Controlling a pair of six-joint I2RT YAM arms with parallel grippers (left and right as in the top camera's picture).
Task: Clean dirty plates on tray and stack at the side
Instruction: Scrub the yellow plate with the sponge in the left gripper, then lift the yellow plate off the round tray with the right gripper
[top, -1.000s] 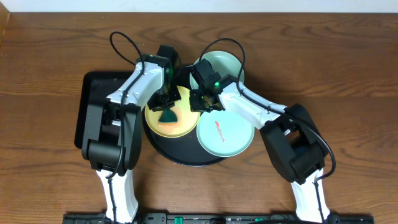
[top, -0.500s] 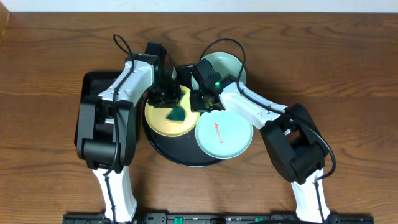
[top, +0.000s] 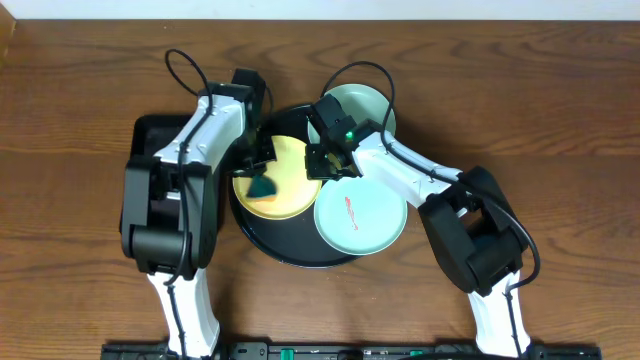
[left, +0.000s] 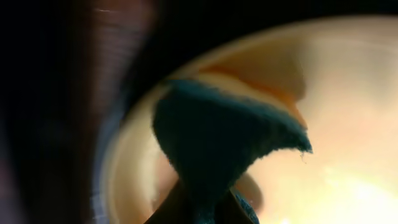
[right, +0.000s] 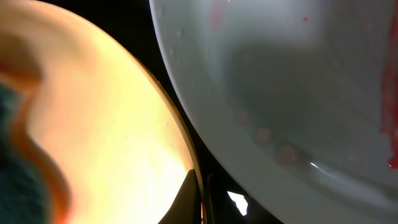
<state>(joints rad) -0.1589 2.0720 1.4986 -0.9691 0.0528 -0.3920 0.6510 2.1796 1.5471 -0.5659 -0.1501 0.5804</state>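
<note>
The round black tray (top: 290, 252) holds a pale yellow plate (top: 285, 175) at its left, a light blue plate (top: 362, 215) with a red smear at its front right, and another light blue plate (top: 370, 105) at the back right. My left gripper (top: 262, 172) is shut on a dark teal cloth (top: 261, 187) pressed on the yellow plate's left part; the cloth (left: 217, 137) is in the middle of the left wrist view. My right gripper (top: 318, 168) is shut on the yellow plate's right rim (right: 193, 180). The smeared blue plate (right: 298, 93) lies beside it.
A rectangular black tray (top: 150, 180) lies left of the round tray, partly under my left arm. Brown wood-grain table (top: 560, 130) stretches to the right and back.
My left gripper has dragged the teal cloth across the yellow plate, first right then back to the left edge. The right gripper has kept its hold on the rim.
</note>
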